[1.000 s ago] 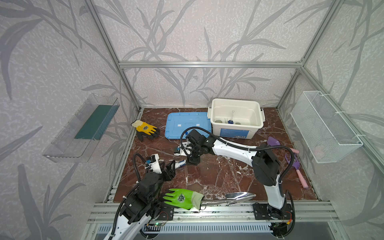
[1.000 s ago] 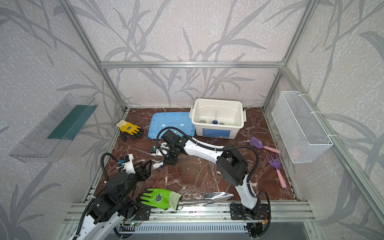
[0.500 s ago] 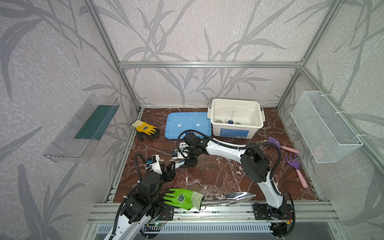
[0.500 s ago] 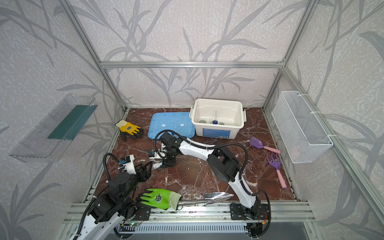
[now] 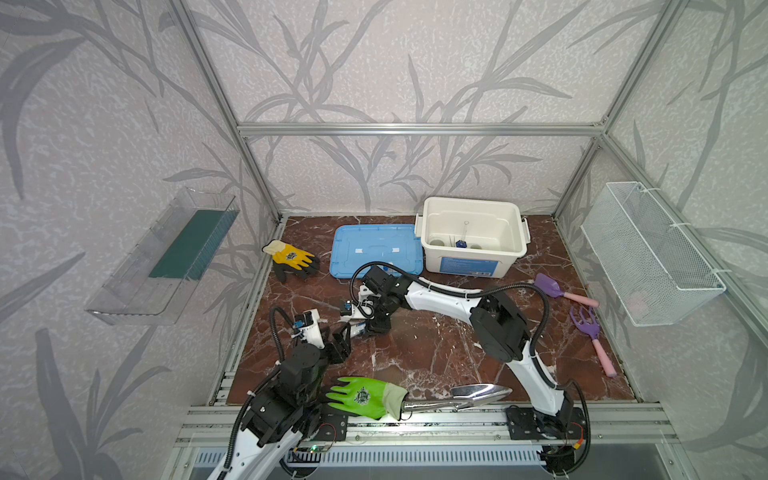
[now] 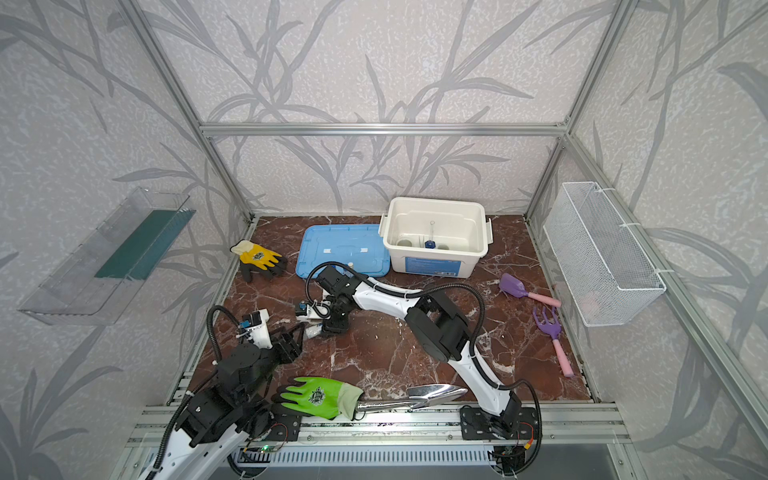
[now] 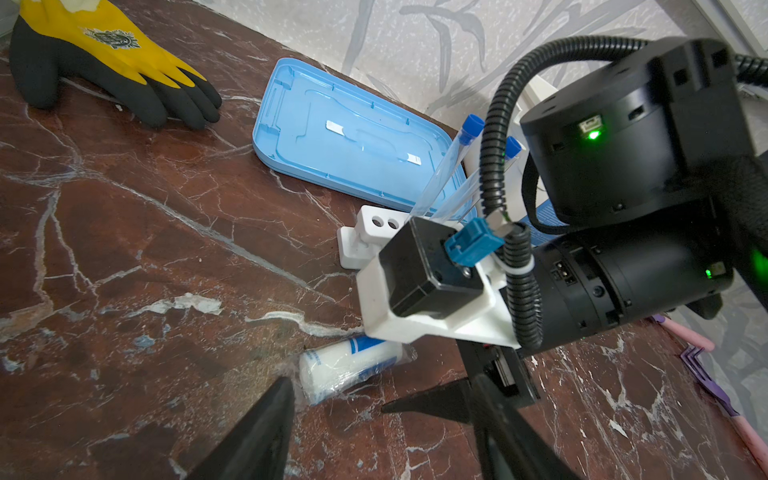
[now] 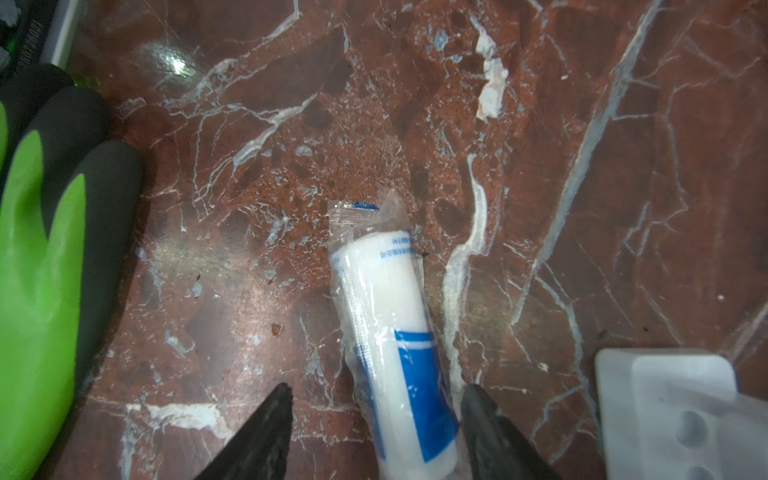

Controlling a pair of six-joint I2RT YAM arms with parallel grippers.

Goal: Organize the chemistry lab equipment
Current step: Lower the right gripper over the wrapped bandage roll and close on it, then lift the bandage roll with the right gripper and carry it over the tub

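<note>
Your right gripper (image 8: 376, 388) is partly open and grips nothing: its fingers straddle the white wrapped roll (image 8: 382, 299), which lies flat on the marble floor (image 8: 249, 166) just beside the white rack (image 8: 673, 399). The roll's long axis runs forward between the fingers, closer to one, so closing would pinch across its width. Your left gripper (image 7: 336, 395), partly open and empty, waits near it
</note>
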